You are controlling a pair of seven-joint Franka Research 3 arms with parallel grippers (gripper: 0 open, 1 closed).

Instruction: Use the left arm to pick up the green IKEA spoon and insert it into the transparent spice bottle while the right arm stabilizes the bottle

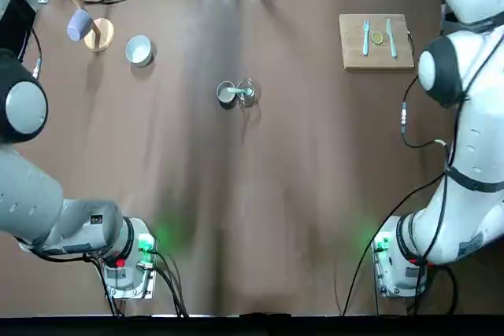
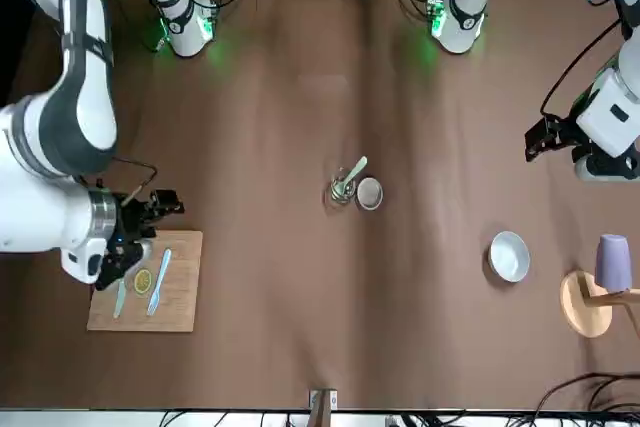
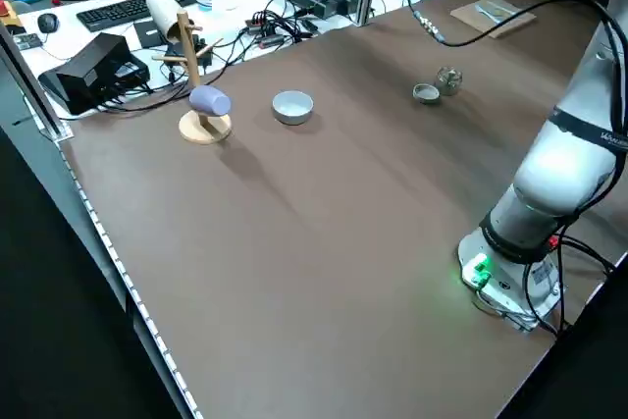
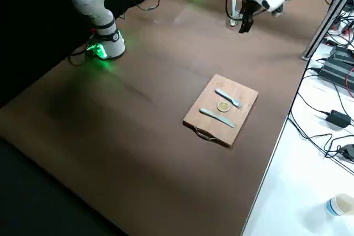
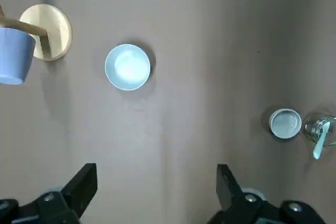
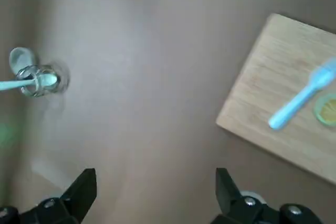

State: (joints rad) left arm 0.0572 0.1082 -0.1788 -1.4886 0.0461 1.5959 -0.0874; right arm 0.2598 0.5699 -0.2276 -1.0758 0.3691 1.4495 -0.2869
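Both grippers, left (image 5: 156, 195) & right (image 6: 156, 195), hung spread, empty; green IKEA spoon (image 2: 351, 174) stood inside transparent spice bottle (image 2: 343, 190) — insertion looked done.

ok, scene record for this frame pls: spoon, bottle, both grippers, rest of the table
spoon: green spoon stands tilted inside the bottle, handle sticking out
bottle: clear bottle upright mid-table, grey tin right beside it
left gripper: open, empty, raised off to the table's left side, away from the bottle
right gripper: open, empty, raised near the board
board: holds fork, knife, small yellow-green round piece
other: white bowl, mug on wooden stand
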